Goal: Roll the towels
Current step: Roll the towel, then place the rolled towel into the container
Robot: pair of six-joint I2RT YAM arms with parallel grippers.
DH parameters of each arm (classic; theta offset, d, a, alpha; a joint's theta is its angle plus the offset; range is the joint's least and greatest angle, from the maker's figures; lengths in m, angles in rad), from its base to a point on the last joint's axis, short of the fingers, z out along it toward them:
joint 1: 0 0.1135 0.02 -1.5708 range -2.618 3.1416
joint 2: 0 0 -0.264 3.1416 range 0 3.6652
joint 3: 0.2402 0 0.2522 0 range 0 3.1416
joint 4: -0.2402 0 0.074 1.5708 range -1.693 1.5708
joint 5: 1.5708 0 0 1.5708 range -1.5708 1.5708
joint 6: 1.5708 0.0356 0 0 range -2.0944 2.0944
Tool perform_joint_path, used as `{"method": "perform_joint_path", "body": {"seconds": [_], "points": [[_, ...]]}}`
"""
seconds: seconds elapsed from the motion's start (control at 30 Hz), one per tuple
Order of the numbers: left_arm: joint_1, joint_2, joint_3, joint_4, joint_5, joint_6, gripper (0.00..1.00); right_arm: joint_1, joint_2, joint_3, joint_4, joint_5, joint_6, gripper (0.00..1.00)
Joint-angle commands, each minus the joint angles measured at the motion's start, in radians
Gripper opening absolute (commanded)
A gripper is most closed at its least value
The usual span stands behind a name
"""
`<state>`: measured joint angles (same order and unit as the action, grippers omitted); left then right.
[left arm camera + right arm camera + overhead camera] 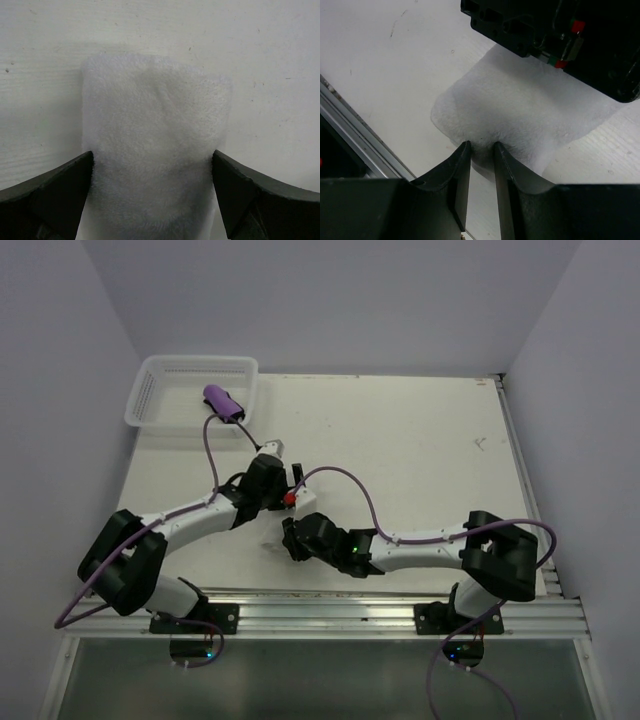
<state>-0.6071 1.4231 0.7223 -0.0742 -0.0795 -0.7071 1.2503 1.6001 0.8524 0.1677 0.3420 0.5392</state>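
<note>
One's looking done: the purple towel (223, 403) is sitting rolled in the basket (148, 400) at 11 o'clock. The white towel (520, 110) is lying half-rolled at 7 o'clock on the table (420, 460), with the right gripper (480, 150) pinching its edge and the left gripper (152, 165) straddling it, spread wide.

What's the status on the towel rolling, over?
Left gripper open, straddling the white towel. Right gripper pinching its edge. Purple towel already rolled, in the mesh basket. Left wrist crowds close above the pinch.
</note>
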Motion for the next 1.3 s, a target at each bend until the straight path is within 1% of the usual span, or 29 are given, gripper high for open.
{"method": "perform_joint_path", "body": {"seconds": [0.0,0.13,0.33,0.37,0.47,0.6,0.67,0.77,0.8,0.83,0.9,0.93,1.0,1.03,1.17,1.23,1.27], "points": [[-0.028,0.025,-0.009,-0.055,-0.029,0.043,1.0,0.005,0.027,0.013,0.021,0.058,-0.005,0.28],[-0.039,0.03,-0.055,-0.021,-0.006,0.058,1.0,0.006,0.027,0.013,0.021,0.075,-0.005,0.28],[-0.085,0.097,-0.023,-0.044,-0.072,0.101,0.98,0.005,0.029,0.022,0.01,0.088,-0.012,0.27],[-0.1,0.105,-0.017,-0.052,-0.106,0.107,0.97,0.005,0.031,0.022,0.009,0.088,-0.013,0.28],[-0.124,0.132,-0.009,-0.072,-0.144,0.124,0.93,0.006,0.02,0.017,0.009,0.1,-0.016,0.27],[-0.132,0.145,-0.038,-0.061,-0.16,0.135,0.87,0.005,0.011,0.01,0.01,0.109,-0.019,0.28],[-0.134,0.149,-0.047,-0.053,-0.163,0.139,0.81,0.005,0.004,0.008,0.01,0.107,-0.022,0.28],[-0.134,0.155,-0.063,-0.049,-0.17,0.143,0.74,0.005,-0.011,0.005,0.004,0.103,-0.03,0.34],[-0.134,0.155,-0.07,-0.045,-0.175,0.146,0.71,0.006,-0.02,-0.003,0.001,0.107,-0.033,0.39],[-0.135,0.154,-0.073,-0.044,-0.177,0.144,0.65,0.008,-0.031,-0.006,-0.005,0.109,-0.038,0.43],[-0.134,0.151,-0.08,-0.039,-0.177,0.147,0.61,0.015,-0.074,-0.016,-0.034,0.12,-0.06,0.53],[-0.132,0.148,-0.08,-0.039,-0.175,0.149,0.56,0.021,-0.094,-0.019,-0.049,0.13,-0.068,0.54],[-0.132,0.148,-0.072,-0.038,-0.172,0.153,0.53,0.032,-0.152,-0.039,-0.083,0.129,-0.097,0.57],[-0.131,0.151,-0.069,-0.039,-0.174,0.155,0.49,0.034,-0.169,-0.047,-0.094,0.121,-0.107,0.58],[-0.12,0.152,-0.043,-0.052,-0.166,0.159,0.47,0.035,-0.274,-0.101,-0.155,0.06,-0.122,0.62],[-0.109,0.142,-0.029,-0.056,-0.158,0.169,0.45,0.035,-0.35,-0.141,-0.165,0.057,-0.113,0.63],[-0.094,0.135,-0.026,-0.058,-0.143,0.172,0.43,0.037,-0.374,-0.15,-0.219,0.061,-0.11,0.63]]}}
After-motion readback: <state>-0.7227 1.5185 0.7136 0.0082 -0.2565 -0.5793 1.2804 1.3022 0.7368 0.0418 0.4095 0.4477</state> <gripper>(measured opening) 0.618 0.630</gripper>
